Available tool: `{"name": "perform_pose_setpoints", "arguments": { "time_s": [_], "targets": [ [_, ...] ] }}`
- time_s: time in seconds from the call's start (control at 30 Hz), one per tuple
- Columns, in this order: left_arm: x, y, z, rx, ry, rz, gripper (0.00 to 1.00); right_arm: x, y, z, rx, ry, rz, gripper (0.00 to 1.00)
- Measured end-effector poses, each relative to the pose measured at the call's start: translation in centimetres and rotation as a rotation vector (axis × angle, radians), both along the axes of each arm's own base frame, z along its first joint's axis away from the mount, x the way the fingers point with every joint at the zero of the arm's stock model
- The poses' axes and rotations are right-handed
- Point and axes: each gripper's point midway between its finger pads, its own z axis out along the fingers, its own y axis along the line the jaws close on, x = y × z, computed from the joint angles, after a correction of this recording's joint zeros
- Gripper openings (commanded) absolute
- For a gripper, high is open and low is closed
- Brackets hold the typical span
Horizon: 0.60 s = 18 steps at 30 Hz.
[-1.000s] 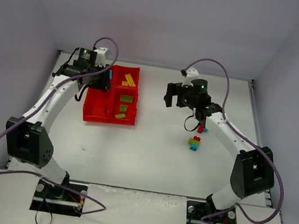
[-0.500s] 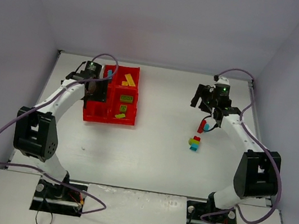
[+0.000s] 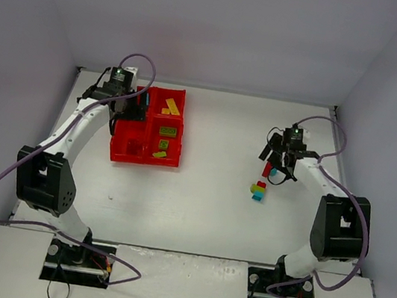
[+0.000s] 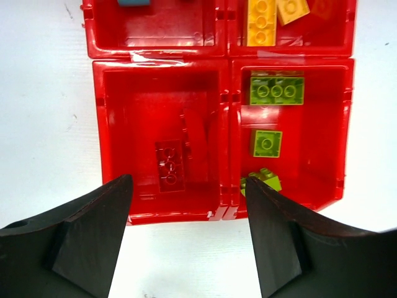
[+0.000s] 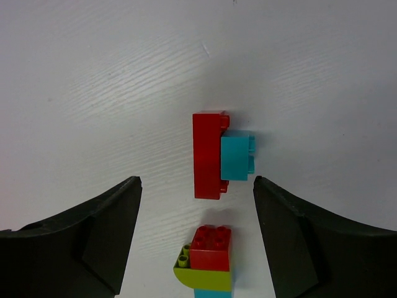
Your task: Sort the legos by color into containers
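The containers are four compartments of one red tray [image 4: 224, 130] [image 3: 144, 161]. In the left wrist view, a red lego [image 4: 169, 164] lies in the near left compartment and green legos [image 4: 276, 90] in the near right one. Yellow legos [image 4: 261, 22] fill the far right one, and a blue one [image 4: 133, 2] shows at the far left. My left gripper [image 4: 187, 192] [image 3: 133, 105] hangs open and empty above the tray. On the table lie a red-and-cyan clump [image 5: 214, 155] [image 3: 271, 169] and a red-green-cyan clump [image 5: 211, 261] [image 3: 258, 190]. My right gripper [image 5: 196, 183] [image 3: 275, 163] is open, hovering above the red-and-cyan clump without touching it.
White walls close in the table on the left, right and back. The tray stands at the back left and the loose clumps at the right, near the right arm's forearm [image 3: 314, 179]. Purple cables [image 3: 141, 60] loop over both arms.
The left gripper has opened over the tray. The right arm has swung right and toward the front, coming down over the red-and-cyan clump, with its jaws narrower than before.
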Motion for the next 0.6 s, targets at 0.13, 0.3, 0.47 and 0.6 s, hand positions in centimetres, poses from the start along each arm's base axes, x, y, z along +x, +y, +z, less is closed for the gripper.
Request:
{"name": "perform_pose_setpoints", "arguments": {
  "time_s": [0.13, 0.3, 0.47, 0.6],
  "targets": [
    [0.0, -0.5, 0.5, -0.029, -0.006, -0.011, 0.67, -0.2, -0.2, -2.2, -0.003, 0.058, -0.031, 0.51],
    [-0.2, -1.3, 0.5, -0.065, 0.0, -0.024, 0.67, 0.2, 0.1, -3.6, 0.009, 0.085, -0.043, 0.37],
    [-0.3, -1.8, 0.6, -0.09, 0.004, -0.033, 0.67, 2.4, 2.1, -3.5, 0.056, 0.045, -0.01, 0.33],
    [-0.3, -2.1, 0.6, -0.106, 0.007, -0.039, 0.67, 4.1, 5.5, -3.3, 0.104, 0.02, 0.076, 0.34]
  ]
}}
